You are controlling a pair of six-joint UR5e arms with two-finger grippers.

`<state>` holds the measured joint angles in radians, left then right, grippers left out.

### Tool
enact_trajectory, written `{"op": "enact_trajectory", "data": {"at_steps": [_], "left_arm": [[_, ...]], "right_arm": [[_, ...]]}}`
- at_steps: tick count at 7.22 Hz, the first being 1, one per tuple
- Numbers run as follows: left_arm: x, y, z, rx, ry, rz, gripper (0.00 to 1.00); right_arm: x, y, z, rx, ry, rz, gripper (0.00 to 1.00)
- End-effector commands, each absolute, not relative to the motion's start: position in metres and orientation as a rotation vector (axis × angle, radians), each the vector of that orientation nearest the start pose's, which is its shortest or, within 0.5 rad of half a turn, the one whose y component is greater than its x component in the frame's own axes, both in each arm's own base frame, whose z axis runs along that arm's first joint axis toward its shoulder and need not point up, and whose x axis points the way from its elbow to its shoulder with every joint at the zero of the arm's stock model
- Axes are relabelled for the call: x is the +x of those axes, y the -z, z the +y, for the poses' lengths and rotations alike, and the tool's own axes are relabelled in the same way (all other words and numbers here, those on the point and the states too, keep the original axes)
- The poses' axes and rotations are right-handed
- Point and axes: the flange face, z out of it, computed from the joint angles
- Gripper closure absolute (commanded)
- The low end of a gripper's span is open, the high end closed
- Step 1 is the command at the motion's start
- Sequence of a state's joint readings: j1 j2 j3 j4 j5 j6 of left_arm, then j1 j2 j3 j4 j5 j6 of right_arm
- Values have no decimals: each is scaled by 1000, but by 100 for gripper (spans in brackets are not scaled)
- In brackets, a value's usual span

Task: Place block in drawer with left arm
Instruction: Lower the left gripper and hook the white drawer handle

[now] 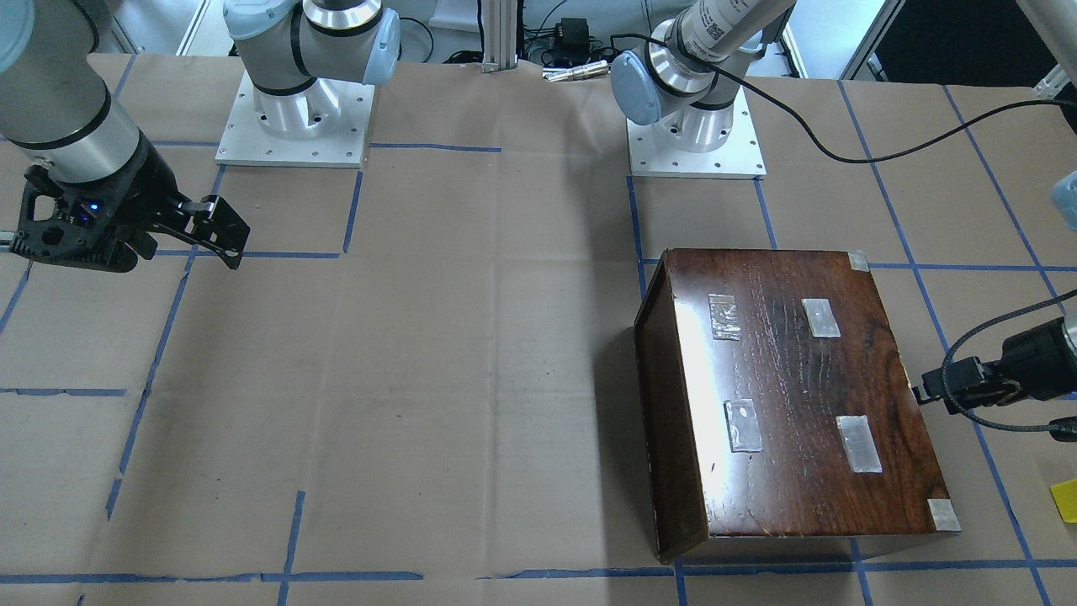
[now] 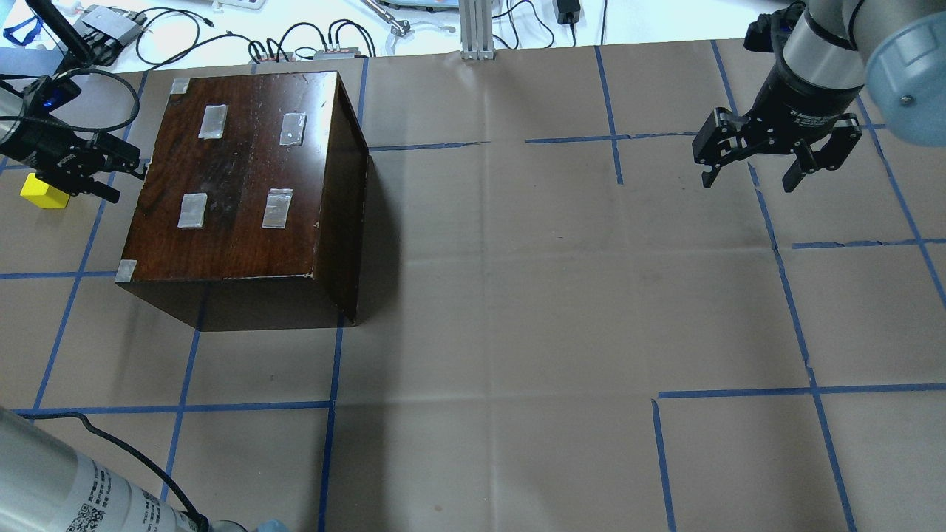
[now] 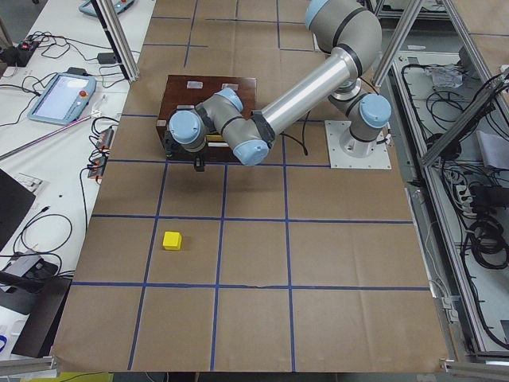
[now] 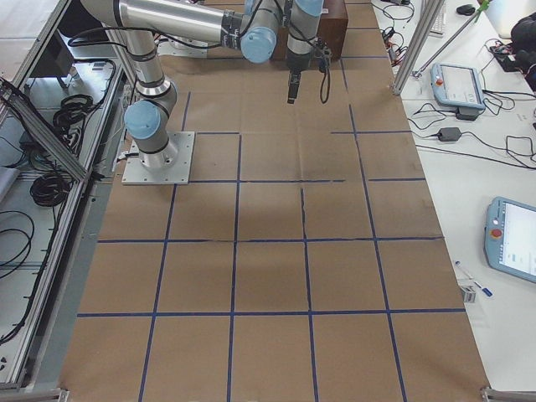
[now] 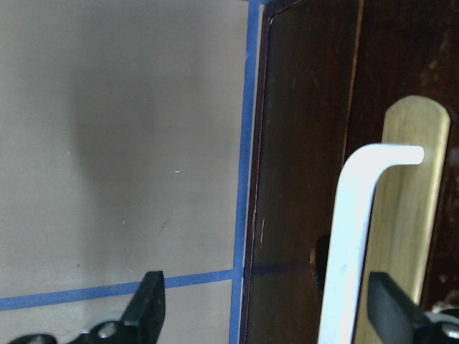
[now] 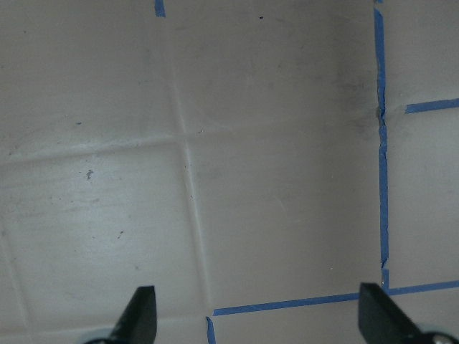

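Observation:
The yellow block [image 2: 44,191] lies on the paper left of the dark cabinet [image 2: 244,170]; it also shows in the front view [image 1: 1064,501] and the left side view [image 3: 172,239]. The drawer is shut. Only its dark front [image 5: 301,179], with a half-round notch [image 5: 320,258] and a white handle [image 5: 358,244], shows; its pale tray is hidden. My left gripper [image 2: 126,176] is open at that front, level with the handle, its jaws on either side of it in the left wrist view [image 5: 269,312]. My right gripper [image 2: 748,181] is open and empty, far off to the right.
The cabinet top carries several tape patches [image 2: 277,208]. Blue tape lines [image 2: 332,403] grid the brown paper. Cables and devices [image 2: 325,44] lie along the far table edge. The right arm's base plate [image 1: 294,126] and the left arm's base plate [image 1: 697,143] stand at the robot side.

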<state>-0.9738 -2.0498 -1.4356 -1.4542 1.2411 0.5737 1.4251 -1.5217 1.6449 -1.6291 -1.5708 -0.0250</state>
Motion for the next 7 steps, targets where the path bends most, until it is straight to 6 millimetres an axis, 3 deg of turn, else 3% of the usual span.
{"op": "enact_trajectory", "data": {"at_steps": [1, 7], "left_arm": [[224, -286, -624, -108, -28, 3542, 1], [234, -282, -623, -85, -89, 3483, 1]], "right_arm": [[59, -432, -517, 187, -103, 3129, 0], [59, -432, -517, 187, -103, 3129, 0]]}}
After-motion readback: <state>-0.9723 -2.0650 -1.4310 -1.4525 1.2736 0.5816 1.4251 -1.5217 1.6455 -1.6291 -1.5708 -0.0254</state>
